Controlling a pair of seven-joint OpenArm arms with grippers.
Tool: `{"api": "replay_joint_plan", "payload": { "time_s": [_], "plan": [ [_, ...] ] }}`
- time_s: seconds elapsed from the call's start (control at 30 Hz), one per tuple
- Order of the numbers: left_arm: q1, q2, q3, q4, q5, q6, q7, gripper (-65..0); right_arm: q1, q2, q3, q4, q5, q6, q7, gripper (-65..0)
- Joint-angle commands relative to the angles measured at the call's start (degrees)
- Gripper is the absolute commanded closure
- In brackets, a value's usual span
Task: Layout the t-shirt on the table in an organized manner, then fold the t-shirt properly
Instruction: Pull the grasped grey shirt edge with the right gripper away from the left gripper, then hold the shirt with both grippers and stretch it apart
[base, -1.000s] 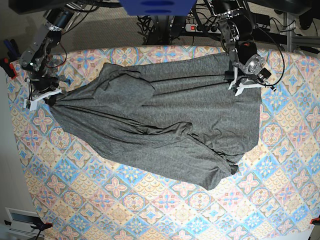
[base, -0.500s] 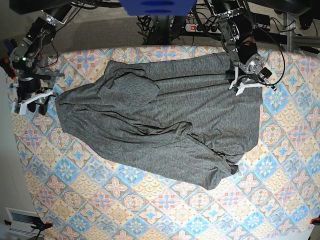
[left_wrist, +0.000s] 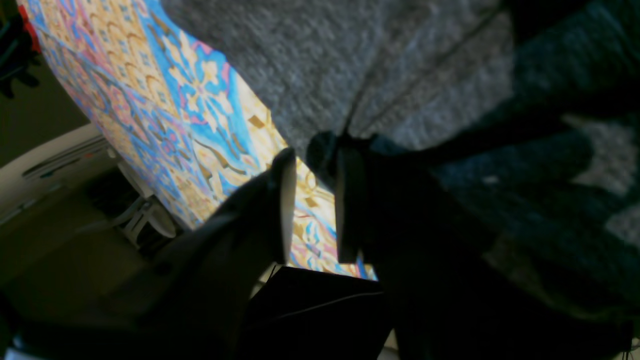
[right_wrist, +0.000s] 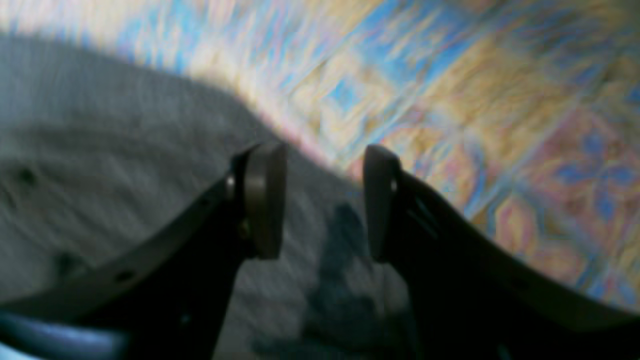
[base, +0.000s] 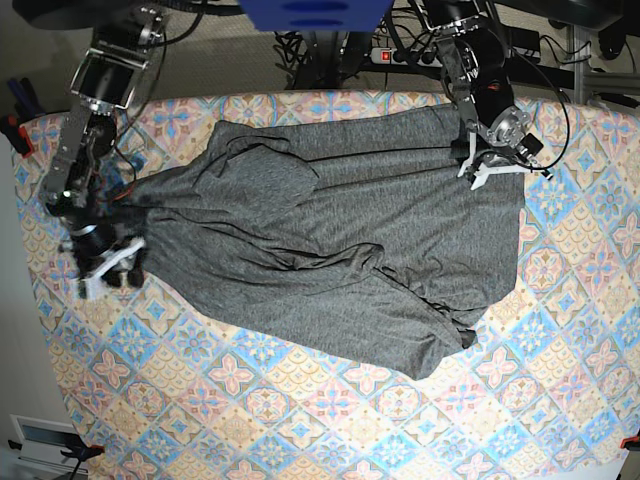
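Note:
The dark grey t-shirt (base: 330, 240) lies spread but wrinkled across the patterned table (base: 250, 420), with a bunched fold at its lower right. My left gripper (base: 478, 165) sits at the shirt's upper right edge. In the left wrist view the left gripper (left_wrist: 316, 155) has a bunch of t-shirt (left_wrist: 400, 65) nipped at its fingertips, and a crease runs from there. My right gripper (base: 105, 272) hovers at the shirt's left edge. In the right wrist view the right gripper (right_wrist: 322, 170) stands open over the hem of the t-shirt (right_wrist: 100, 150), with nothing between its pads.
A power strip and cables (base: 390, 55) lie behind the table's far edge. A red clamp (base: 12, 130) grips the table's left edge, close to the right arm. Bare patterned table (right_wrist: 475, 100) runs along the front and right sides.
My right gripper opened and let go of the shirt's left corner, swung out left, then came down along the left edge. The corner slackened. The left arm stayed put.

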Motion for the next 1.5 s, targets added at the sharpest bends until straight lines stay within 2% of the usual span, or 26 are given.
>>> {"api": "replay_joint_plan", "payload": {
  "time_s": [0.0, 0.1, 0.2, 0.33, 0.4, 0.53, 0.6, 0.7, 0.87, 1.03, 1.2, 1.47],
  "plan": [
    [-0.26, -0.08, -0.02, 1.17, 0.68, 0.56, 0.28, -13.9, 1.95, 2.28, -1.00, -0.90, 0.00, 0.69, 1.22, -24.2],
    [-0.26, -0.08, -0.02, 1.17, 0.68, 0.56, 0.28, -13.9, 6.26, 2.90, -3.37, -6.18, 0.00, 5.87, 1.22, -24.2],
    [-0.26, -0.08, -0.02, 1.17, 0.68, 0.56, 0.28, -13.9, 9.77, 3.86, -3.90, -11.01, -0.09, 9.21, 1.31, -24.2],
    [-0.18, -0.08, -0.10, 1.09, 0.68, 0.56, 0.36, -13.9, 9.95, 4.83, -3.90, -13.56, -0.88, 13.08, 2.54, -24.2],
    [-0.18, -0.08, -0.10, 1.09, 0.68, 0.56, 0.36, -13.9, 9.95, 4.83, -3.99, -13.91, -4.39, 13.26, 3.24, -24.2],
    [-0.62, 0.01, -0.10, 1.17, 0.68, 0.56, 0.36, -13.9, 10.21, 4.65, -7.59, -14.00, -16.00, 13.43, 4.83, -24.2],
    [-0.70, 0.01, -0.10, 1.17, 0.68, 0.56, 0.36, -13.9, 10.21, 4.48, -9.61, -14.00, -18.64, 13.43, 7.20, -24.2],
    [-1.41, 0.01, -0.10, 1.44, 0.68, 0.56, 0.28, -13.9, 10.30, 3.60, -11.46, -15.23, -19.43, 13.43, 9.40, -24.2],
    [-1.85, 1.14, -0.02, 3.55, 0.68, 0.56, 0.28, -13.9, 10.30, 2.90, -13.22, -20.86, -19.43, 13.43, 9.93, -24.2],
    [-1.93, 1.14, -0.02, 4.34, 0.68, 0.56, 0.10, -13.9, 13.99, 2.98, -16.29, -24.73, -19.52, 15.19, 12.65, -24.2],
    [-1.93, 1.14, -0.02, 4.43, 2.79, 0.56, 0.10, -13.9, 16.37, 2.98, -16.47, -28.42, -19.52, 15.28, 14.32, -24.2],
    [-1.93, 1.14, -0.02, 4.43, 2.88, 0.56, 0.01, -13.9, 16.81, 3.51, -15.85, -27.89, -19.52, 15.28, 14.50, -24.2]
  ]
}}
